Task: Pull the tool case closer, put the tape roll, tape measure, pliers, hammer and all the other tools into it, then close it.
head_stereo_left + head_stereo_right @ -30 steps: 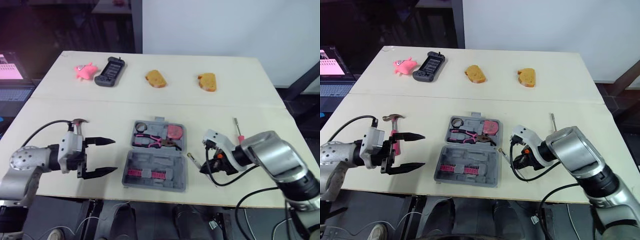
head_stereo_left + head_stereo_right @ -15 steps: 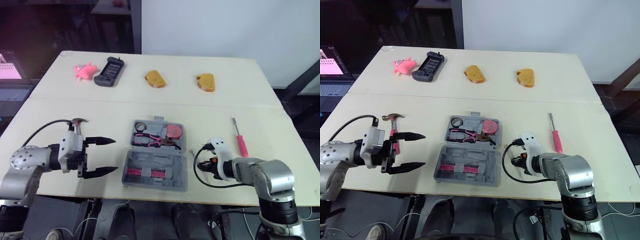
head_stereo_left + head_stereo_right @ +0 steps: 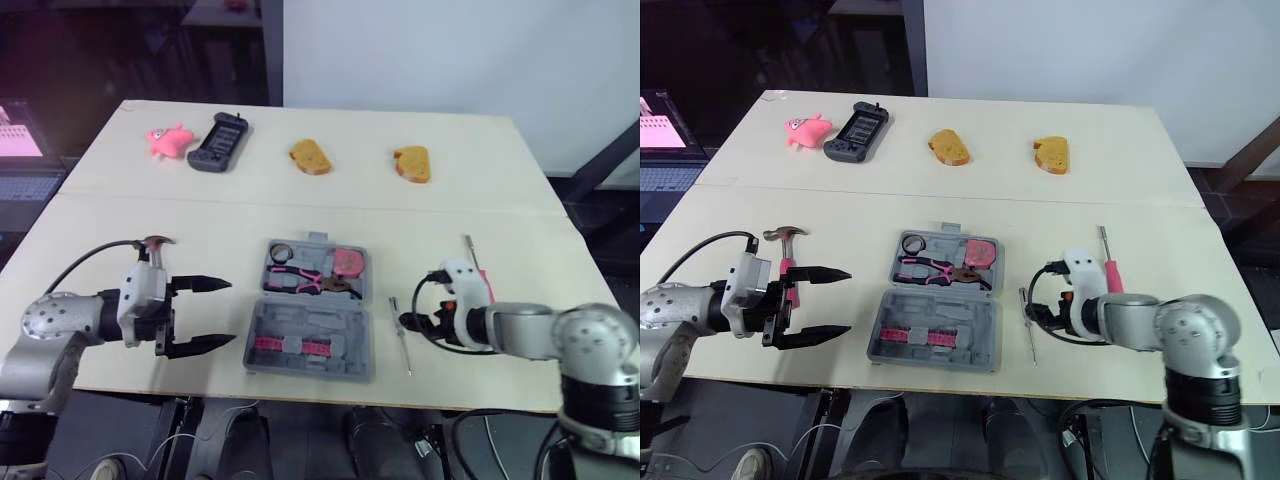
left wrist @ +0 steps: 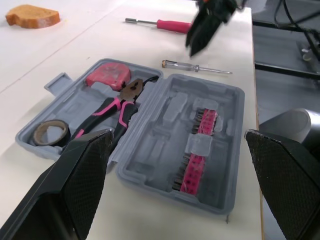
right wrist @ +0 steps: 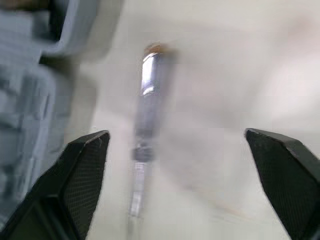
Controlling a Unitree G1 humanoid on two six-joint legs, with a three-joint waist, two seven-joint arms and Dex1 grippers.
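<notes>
The grey tool case (image 3: pixel 310 312) lies open mid-table. Its far half holds the tape roll (image 3: pixel 280 252), pink-handled pliers (image 3: pixel 305 281) and pink tape measure (image 3: pixel 349 263); its near half holds pink bits. A small clear-handled screwdriver (image 3: pixel 400 333) lies on the table just right of the case. My right gripper (image 5: pixel 175 134) is open over it, a finger on either side, not touching. A pink screwdriver (image 3: pixel 1108 262) lies farther right, partly behind my right arm. My left gripper (image 3: pixel 230 312) stands open left of the case, the hammer (image 3: pixel 152 248) just behind it.
Along the far side lie a pink toy (image 3: pixel 168 140), a black handheld device (image 3: pixel 220 143) and two bread pieces (image 3: pixel 312 157) (image 3: pixel 413 164). A laptop (image 3: pixel 20 160) sits off the table's left. The case is close to the table's front edge.
My right gripper has opened and let go of the small clear screwdriver, which now lies right of the case. The right arm turned its gripper and lowered it a little. My left arm stayed still.
</notes>
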